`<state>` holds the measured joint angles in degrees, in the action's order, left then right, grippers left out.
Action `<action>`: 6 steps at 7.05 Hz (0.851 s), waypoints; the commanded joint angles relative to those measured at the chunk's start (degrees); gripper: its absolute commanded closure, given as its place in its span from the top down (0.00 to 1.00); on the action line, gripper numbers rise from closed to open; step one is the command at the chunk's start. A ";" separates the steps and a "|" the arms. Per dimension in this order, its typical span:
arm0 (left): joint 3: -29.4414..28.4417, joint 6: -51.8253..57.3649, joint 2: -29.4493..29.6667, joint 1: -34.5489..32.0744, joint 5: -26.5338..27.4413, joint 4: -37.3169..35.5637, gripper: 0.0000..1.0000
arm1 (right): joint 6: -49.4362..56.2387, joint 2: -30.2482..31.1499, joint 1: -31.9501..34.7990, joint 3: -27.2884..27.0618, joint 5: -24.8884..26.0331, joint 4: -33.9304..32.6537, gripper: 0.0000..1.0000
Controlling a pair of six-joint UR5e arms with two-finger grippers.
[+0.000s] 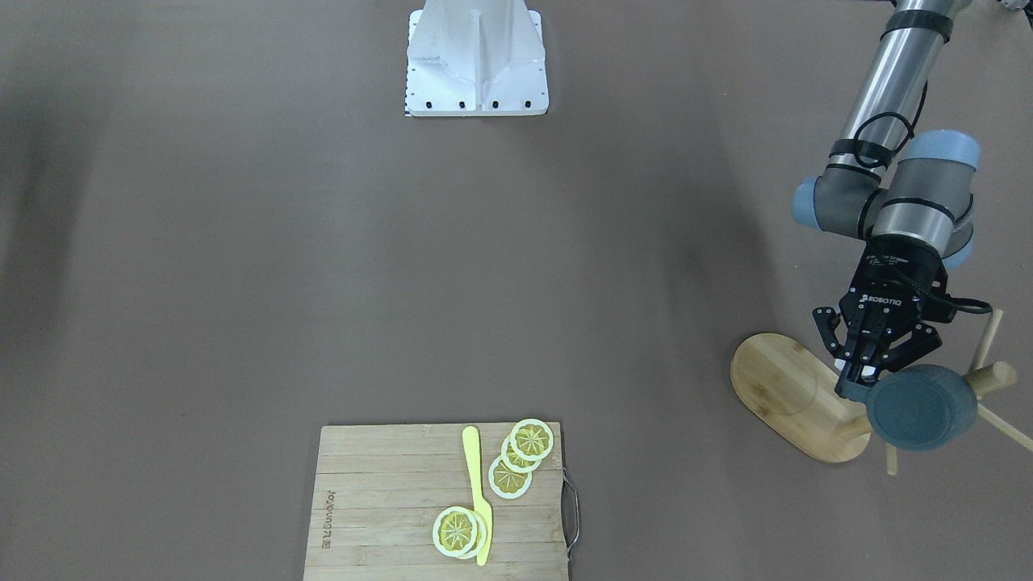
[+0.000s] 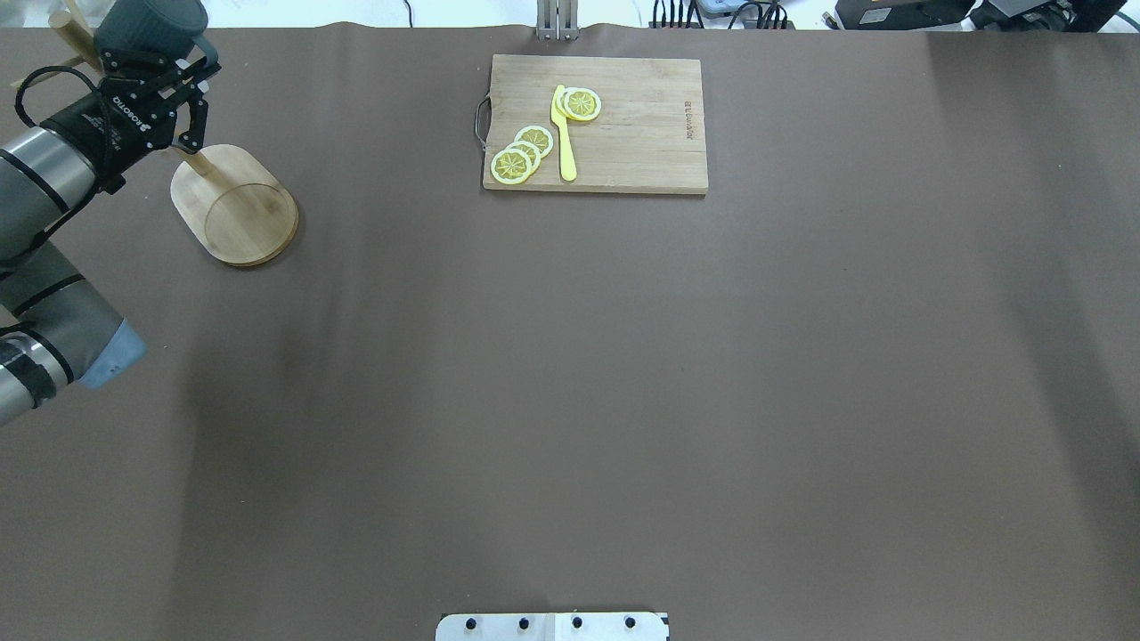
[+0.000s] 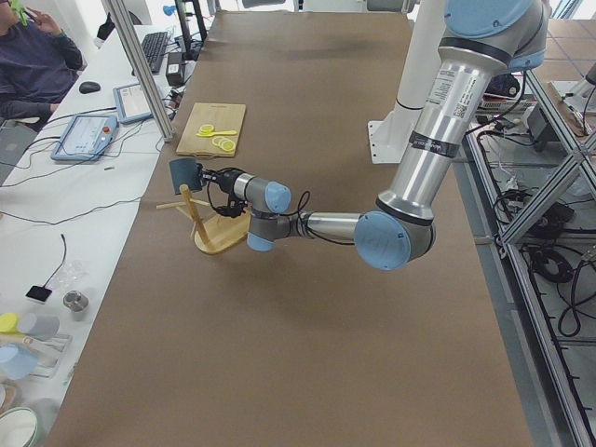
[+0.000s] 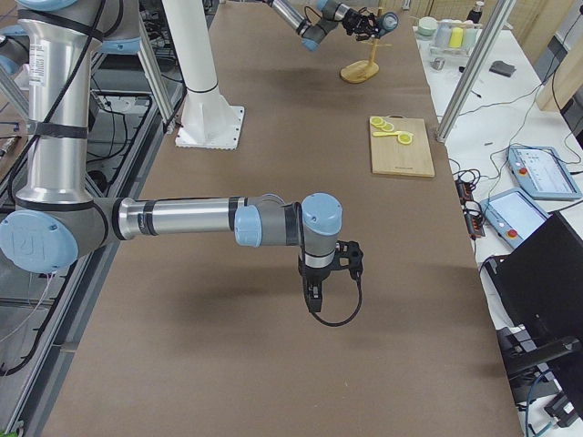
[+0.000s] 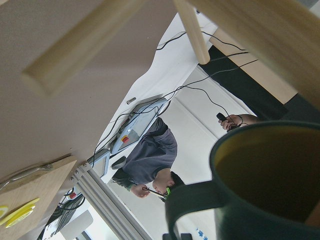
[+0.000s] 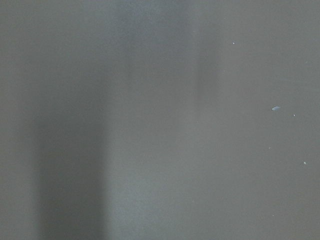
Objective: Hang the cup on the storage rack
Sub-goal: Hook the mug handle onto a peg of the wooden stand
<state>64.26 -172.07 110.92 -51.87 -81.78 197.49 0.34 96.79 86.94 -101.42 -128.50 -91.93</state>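
Nearest the lens, at the bottom edge of the front-facing view: rectangular wooden cutting board (image 1: 379, 484), flat on the brown table (image 1: 242, 242). Noted burnt-in lettering along its left edge, too small to read. Found lemon slices (image 1: 532, 439) in two clusters on it, a yellow knife (image 1: 478, 496) lying between them, and a metal handle (image 1: 571, 512) on the right edge.

Further back, at centre top: white robot base (image 1: 476, 60), bolted down through a row of dark fasteners.

At far right: storage rack (image 1: 787, 395), oval bamboo base flat on the table, with round post (image 1: 991, 378) and thin pegs (image 1: 1005, 428).

Over the rack: left gripper (image 1: 859, 379), black, marked "ROBOTIQ" in white. Fingers drawn narrow and clamped on the cup (image 1: 920, 407). Cup held aloft upside down, blue-grey underside toward this camera, just beside the top of the post and among the pegs. Contact with any peg not determinable. Confirmed in the left wrist view: yellow inside, dark loop handle (image 5: 192, 200), wooden pegs close above.

Seen only in the right side view: right gripper (image 4: 312, 296), pointing down over bare table, well apart from the rack. Spread wide open.
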 commanded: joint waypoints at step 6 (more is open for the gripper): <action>-0.10 1.21 -0.09 0.37 0.13 0.09 0.40 | -0.08 -0.19 -0.01 0.35 0.00 0.00 1.00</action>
<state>64.18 -171.13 110.91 -51.54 -81.62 197.51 0.29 96.67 86.95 -101.10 -128.50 -91.93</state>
